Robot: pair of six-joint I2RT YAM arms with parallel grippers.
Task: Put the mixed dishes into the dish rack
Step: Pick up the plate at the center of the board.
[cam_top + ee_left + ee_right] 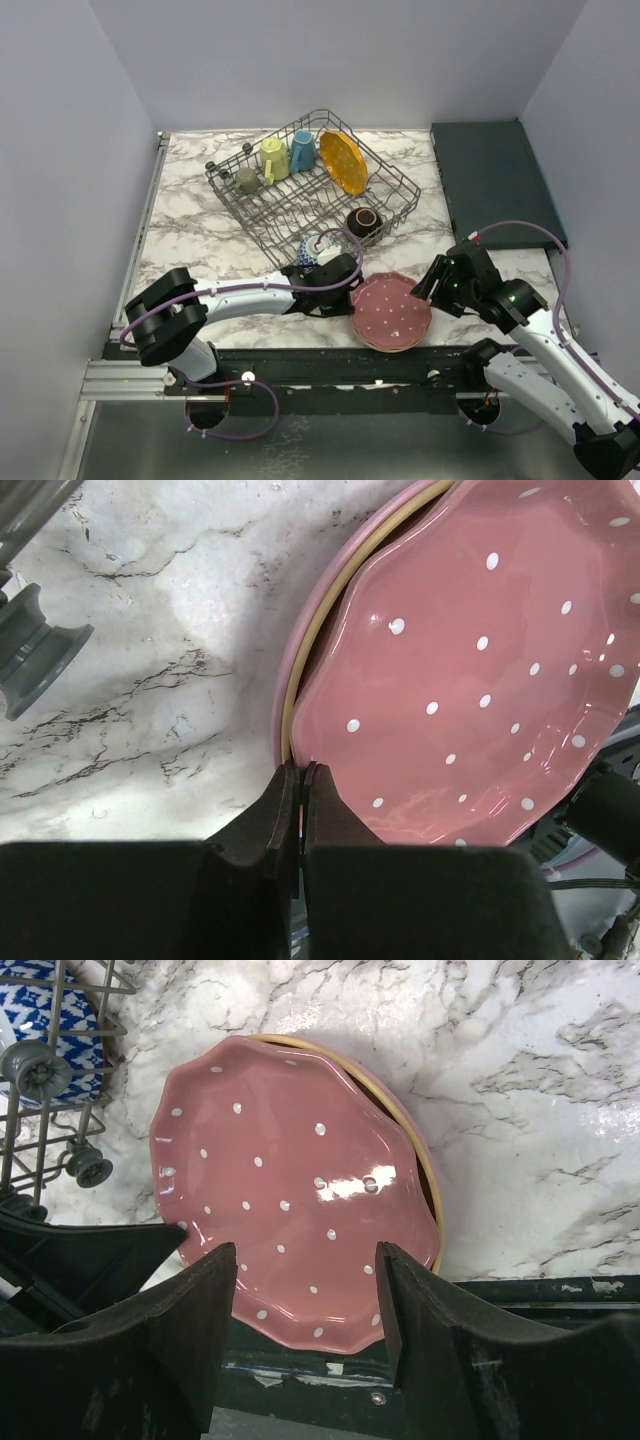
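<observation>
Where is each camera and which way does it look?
Top: above and behind, looking down on marble table, grey wire dish rack, both arms.
Left wrist: on left arm, facing down at pink white-dotted plate; shut left gripper shows.
Right wrist: on right arm, facing down; open right gripper shows.
Shared: both wrists see that plate.

White-dotted pink plate (pixel 391 311); dotted orange plate (pixel 343 161); grey-veined marble table (pixel 200 230).

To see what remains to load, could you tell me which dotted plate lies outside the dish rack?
The pink dotted plate, lying at the near edge of the table; the orange dotted plate stands on edge inside the dish rack.
</observation>
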